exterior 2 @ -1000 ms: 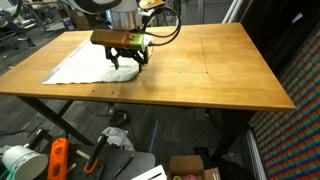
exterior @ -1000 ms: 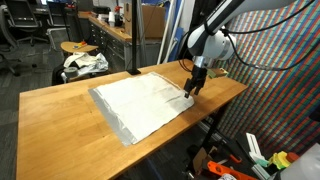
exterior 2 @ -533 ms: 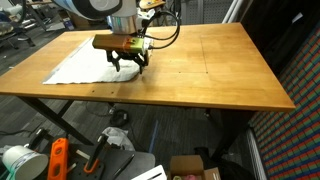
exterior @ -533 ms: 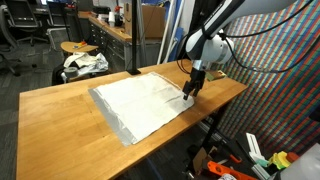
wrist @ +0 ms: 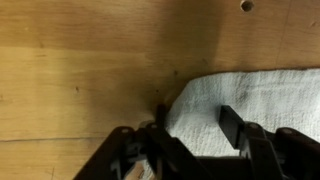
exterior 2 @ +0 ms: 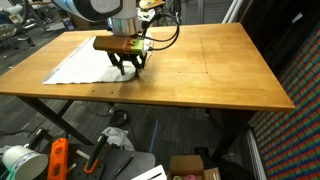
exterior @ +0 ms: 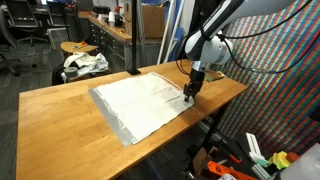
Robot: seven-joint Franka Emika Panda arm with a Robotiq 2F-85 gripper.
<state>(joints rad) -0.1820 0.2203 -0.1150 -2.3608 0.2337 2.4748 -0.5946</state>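
A white cloth lies spread flat on the wooden table. In both exterior views my gripper points straight down at the cloth's corner nearest the table's edge. Seen from the other side, the gripper rests on the edge of the cloth. In the wrist view the gripper straddles the cloth corner: one finger on the wood just off the edge, the other on the fabric. The jaws stand apart, with cloth between them and nothing pinched.
A stool with a bundle on it stands behind the table. An orange tool lies on a dark stand beside the table and a cardboard box on the floor below. A colourful patterned wall is close to the arm. A small hole marks the tabletop.
The fingers have drawn closer together over the cloth corner. The arm has stayed almost in place and the cloth has not moved.
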